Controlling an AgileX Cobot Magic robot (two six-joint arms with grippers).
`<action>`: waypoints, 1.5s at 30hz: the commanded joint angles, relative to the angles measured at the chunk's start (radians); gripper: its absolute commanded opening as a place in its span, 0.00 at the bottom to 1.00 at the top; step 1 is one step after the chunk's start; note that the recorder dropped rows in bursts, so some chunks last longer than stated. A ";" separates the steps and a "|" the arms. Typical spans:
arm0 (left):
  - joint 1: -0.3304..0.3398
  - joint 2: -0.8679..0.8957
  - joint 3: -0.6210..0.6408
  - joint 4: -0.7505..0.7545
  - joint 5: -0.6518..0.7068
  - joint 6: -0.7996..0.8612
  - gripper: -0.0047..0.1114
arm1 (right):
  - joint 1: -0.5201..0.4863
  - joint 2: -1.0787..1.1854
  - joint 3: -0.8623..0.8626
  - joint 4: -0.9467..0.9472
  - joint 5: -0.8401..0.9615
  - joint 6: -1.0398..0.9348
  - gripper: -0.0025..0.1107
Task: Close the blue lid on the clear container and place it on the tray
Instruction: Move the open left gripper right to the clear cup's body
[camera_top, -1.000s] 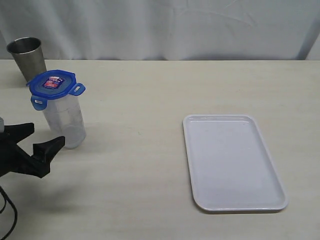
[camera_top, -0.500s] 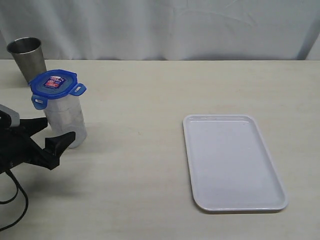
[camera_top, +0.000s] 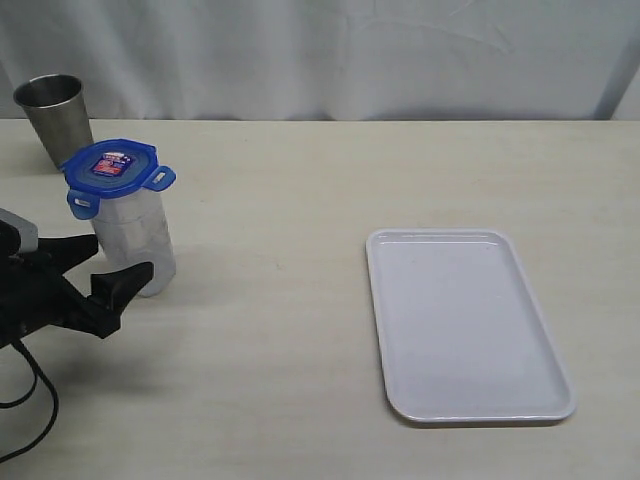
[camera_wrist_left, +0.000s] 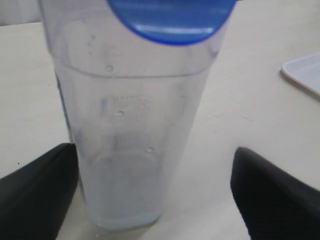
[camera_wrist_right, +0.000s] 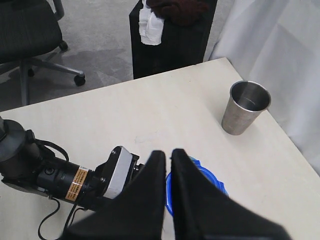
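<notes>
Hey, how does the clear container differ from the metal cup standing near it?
The clear container is frosted, see-through plastic; the metal cup is shiny, opaque steel. The container stands taller than the cup. The container carries the blue lid on top; the cup is open and uncovered. Both stand upright, close to each other.

Steel cup (camera_top: 52, 115) upright at the beige table's (camera_top: 300, 200) far corner, white curtain (camera_top: 350, 50) behind.

Wide bare counter (camera_top: 270, 300) btw clear container (camera_top: 135, 245) & tray (camera_top: 470, 236) left free passage. Steel cup (camera_top: 55, 118) stood near, behind container, narrowing approach there. Left hand (camera_top: 122, 254), jaws spread, flanked container's base, blocking both sides low down
</notes>
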 joint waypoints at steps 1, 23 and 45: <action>0.001 0.001 -0.005 -0.004 -0.015 -0.015 0.76 | -0.002 -0.004 0.004 -0.003 0.008 -0.008 0.06; 0.001 0.001 -0.023 0.015 -0.015 0.016 0.95 | -0.002 -0.004 0.004 -0.003 0.008 -0.008 0.06; -0.064 0.067 -0.137 -0.048 0.002 0.008 0.95 | -0.002 -0.004 0.077 -0.017 0.008 -0.016 0.06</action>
